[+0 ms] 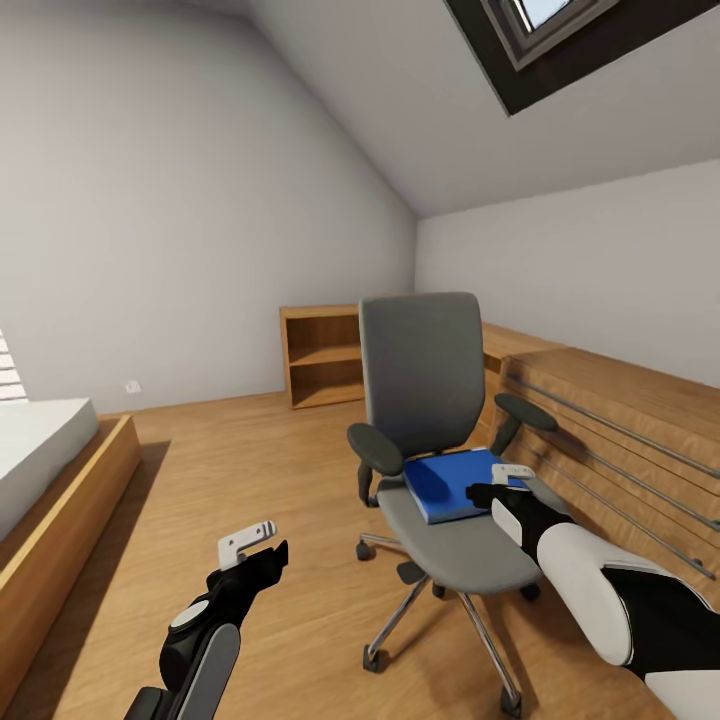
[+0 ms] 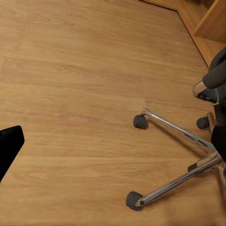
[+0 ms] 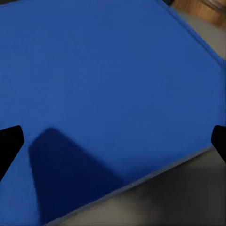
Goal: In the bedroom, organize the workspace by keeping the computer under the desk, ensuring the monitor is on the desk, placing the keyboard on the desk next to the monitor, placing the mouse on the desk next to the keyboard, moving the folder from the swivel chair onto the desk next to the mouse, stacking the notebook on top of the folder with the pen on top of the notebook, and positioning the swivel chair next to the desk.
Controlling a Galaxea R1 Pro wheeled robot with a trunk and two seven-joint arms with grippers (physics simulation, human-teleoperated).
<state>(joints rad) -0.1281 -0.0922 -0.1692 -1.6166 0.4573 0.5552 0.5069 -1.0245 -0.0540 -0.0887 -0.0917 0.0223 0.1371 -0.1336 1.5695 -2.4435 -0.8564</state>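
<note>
In the bedroom, the swivel chair (image 1: 420, 380) stands mid-room with its grey seat facing me and its chrome base (image 2: 183, 136) on the wood floor. The blue folder (image 1: 448, 487) lies flat on the seat. My right gripper (image 1: 500, 484) hovers just above the folder's (image 3: 103, 80) right edge; it is open, and its dark fingertips (image 3: 9, 141) stand wide apart with nothing between them. Left of the chair, my left gripper (image 1: 250, 545) hangs open over bare floor, holding nothing, with one fingertip (image 2: 9, 143) at the edge of the left wrist view.
A low wooden bed (image 1: 60, 480) with a white mattress lies at the left. Light-wood shelving (image 1: 325, 355) stands against the far wall behind the chair. A wooden unit with metal rails (image 1: 620, 430) runs along the right, close to the chair. A skylight (image 1: 560, 25) is overhead.
</note>
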